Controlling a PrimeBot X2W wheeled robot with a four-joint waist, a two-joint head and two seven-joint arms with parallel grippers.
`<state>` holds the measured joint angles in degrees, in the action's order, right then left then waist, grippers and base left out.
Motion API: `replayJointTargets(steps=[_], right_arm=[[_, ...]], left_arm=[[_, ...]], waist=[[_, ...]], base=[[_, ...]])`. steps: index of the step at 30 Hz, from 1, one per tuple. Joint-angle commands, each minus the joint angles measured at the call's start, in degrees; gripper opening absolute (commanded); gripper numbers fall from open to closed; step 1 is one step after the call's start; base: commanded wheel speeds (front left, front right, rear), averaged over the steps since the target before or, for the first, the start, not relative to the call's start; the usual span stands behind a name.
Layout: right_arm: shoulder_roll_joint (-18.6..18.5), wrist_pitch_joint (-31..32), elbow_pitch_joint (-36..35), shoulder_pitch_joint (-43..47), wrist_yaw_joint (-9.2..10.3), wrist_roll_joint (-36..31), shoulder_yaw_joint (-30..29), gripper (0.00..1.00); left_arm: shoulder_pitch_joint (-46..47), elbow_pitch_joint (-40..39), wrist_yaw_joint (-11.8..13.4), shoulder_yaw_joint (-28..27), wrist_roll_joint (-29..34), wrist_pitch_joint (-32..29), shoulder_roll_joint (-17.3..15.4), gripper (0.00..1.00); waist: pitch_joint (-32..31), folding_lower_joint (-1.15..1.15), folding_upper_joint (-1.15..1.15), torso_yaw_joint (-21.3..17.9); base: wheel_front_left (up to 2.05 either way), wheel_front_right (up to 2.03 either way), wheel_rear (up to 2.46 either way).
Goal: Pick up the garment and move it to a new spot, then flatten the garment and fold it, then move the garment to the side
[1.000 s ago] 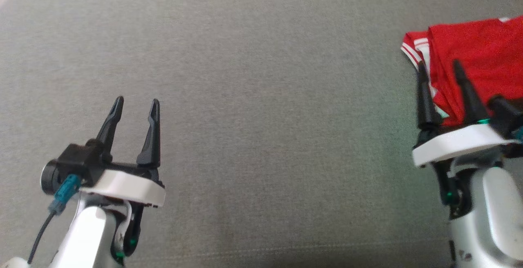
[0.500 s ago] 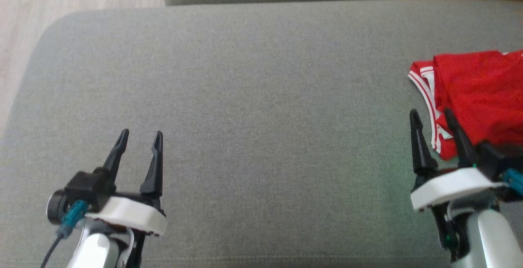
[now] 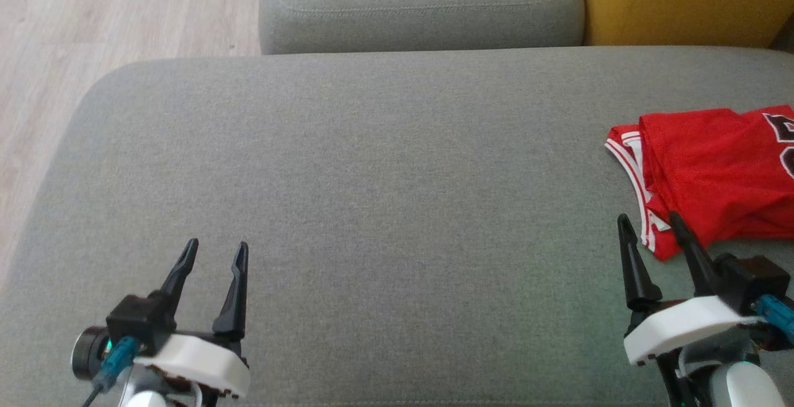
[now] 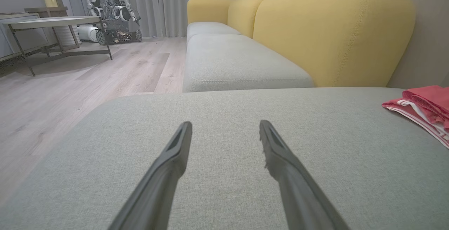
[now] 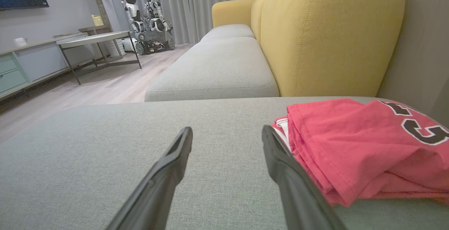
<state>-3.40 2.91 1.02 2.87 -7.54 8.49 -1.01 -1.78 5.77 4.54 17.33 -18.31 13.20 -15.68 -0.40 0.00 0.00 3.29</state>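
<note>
Evidently parked on purpose: garment [image 3: 713, 171], red with white trim and dark lettering, folded into a compact stack, just ahead of and to the outer side of right gripper [image 3: 647, 218]. Probably put there to leave the broad middle of cushion [image 3: 397, 165] free, as the last step of the task asks. Looks folded and set aside already, so likely little or nothing left to do.

Right gripper: released, fingers spread wide, nothing between them. Seen along the fingers in the right wrist view, garment [image 5: 350, 146] just beside the outer finger, layered edges facing it; hard to tell whether touching or barely apart. Low over cushion, fingers pointing forward toward yellow backrest [image 5: 326, 37], wrist roughly level.

Left gripper [image 3: 218, 244]: likewise released and empty, fingers apart, well away from garment, which sits far off toward its inner side, past the right gripper. In the left wrist view, bare cushion [image 4: 224, 188] under and ahead of left gripper [image 4: 225, 123], garment [image 4: 421, 107] at the far edge. Same low, forward-pointing pose, fingers angled slightly inward in the head view. Reads as both arms at rest.
</note>
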Motion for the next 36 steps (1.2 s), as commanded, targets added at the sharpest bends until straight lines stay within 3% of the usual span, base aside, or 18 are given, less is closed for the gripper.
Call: replayJointTargets(steps=[1, 36], right_arm=[[-0.1, 0.1, -2.6, -1.1, 0.05, -0.5, 1.1, 1.0], [0.3, 0.2, -3.7, -0.7, 0.05, -0.5, 1.7, 1.0]], left_arm=[[1.8, -1.9, 0.4, -2.3, -0.3, 0.1, -1.2, 1.0], [1.0, -3.0, 1.9, -1.5, -1.4, -0.5, -2.2, 1.0]], waist=[[-0.3, 0.0, 0.0, -0.2], [-0.6, 0.0, 0.0, -0.9]], base=[[0.0, 0.0, 0.0], [0.0, 0.0, 0.0]])
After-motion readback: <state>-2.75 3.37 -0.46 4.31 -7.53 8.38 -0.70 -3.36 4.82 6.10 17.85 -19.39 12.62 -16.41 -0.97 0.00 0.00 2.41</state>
